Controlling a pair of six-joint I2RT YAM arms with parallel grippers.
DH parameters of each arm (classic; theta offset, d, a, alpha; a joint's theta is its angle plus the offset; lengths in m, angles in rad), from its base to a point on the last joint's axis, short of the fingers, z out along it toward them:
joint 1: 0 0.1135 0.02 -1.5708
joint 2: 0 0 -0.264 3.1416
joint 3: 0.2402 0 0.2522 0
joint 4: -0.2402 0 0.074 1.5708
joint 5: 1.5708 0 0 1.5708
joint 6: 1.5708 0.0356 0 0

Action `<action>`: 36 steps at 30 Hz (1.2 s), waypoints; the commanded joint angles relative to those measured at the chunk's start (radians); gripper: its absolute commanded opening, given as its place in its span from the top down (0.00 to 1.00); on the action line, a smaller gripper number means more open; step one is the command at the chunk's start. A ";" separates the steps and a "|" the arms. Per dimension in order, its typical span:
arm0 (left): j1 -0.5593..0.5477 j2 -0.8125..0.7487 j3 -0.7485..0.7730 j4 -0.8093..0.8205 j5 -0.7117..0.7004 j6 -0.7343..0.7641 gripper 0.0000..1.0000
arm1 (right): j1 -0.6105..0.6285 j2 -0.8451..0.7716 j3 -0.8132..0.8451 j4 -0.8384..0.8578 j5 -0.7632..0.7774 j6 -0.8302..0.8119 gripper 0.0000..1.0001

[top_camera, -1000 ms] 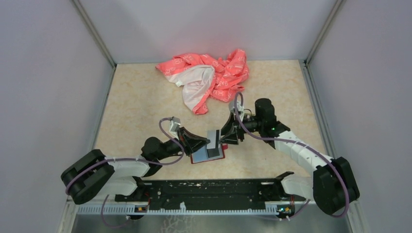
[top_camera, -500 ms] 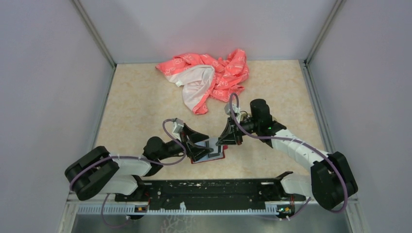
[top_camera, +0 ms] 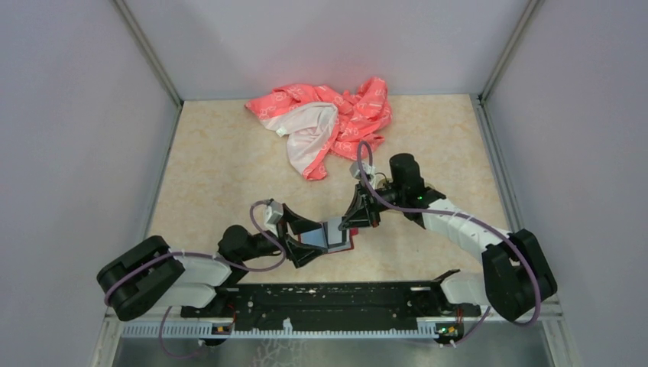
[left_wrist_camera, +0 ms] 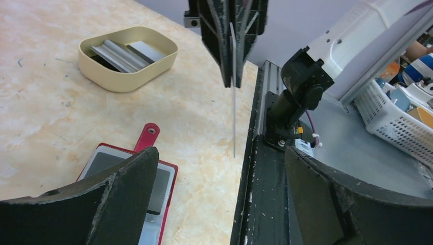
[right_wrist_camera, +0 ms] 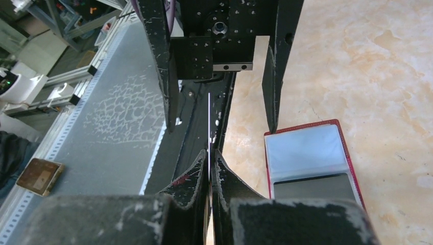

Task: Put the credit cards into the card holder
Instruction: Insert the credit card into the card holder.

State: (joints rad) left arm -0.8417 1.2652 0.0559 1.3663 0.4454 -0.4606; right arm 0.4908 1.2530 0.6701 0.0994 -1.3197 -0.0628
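Firmly right fingers (right_wrist_camera: 191, 188) pinch a card (left_wrist_camera: 234, 117) between wide-open left fingers (left_wrist_camera: 122, 178), tray (left_wrist_camera: 122, 80) beyond

The fingers (right_wrist_camera: 189, 184) of my right gripper (right_wrist_camera: 209, 155) are matt black plastic, scuffed pale. The card (right_wrist_camera: 209, 122) looks thin and glossy. The card holder (right_wrist_camera: 306, 153) looks like smooth red leatherette, and the table (right_wrist_camera: 383, 66) has a mottled stone-look finish.

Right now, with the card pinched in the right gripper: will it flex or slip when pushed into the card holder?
Probably stiff: the card juts dead straight from the right gripper, with no sag. Likely light: it is so thin it shows edge-on as a line. It may pivot or slip under a push, since only one end is pinched.
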 commanded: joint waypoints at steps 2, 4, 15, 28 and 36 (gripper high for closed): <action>0.000 -0.018 -0.079 0.176 0.032 0.069 0.01 | 0.008 0.035 0.059 0.101 -0.066 0.083 1.00; -0.002 -0.025 -0.122 0.235 0.004 0.074 0.01 | 0.008 0.041 0.062 0.100 -0.069 0.086 1.00; -0.057 0.036 -0.077 0.237 -0.097 0.101 0.01 | 0.008 0.036 0.068 0.109 -0.086 0.095 1.00; -0.094 0.306 0.063 0.425 -0.027 0.028 0.21 | 0.008 0.026 0.047 0.117 -0.043 0.081 1.00; -0.094 0.292 0.083 0.427 -0.045 0.015 0.33 | 0.008 0.028 0.043 0.079 -0.034 0.017 1.00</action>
State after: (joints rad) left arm -0.9298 1.5696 0.1139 1.5150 0.4019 -0.4278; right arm 0.4908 1.2976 0.6899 0.1703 -1.3476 0.0017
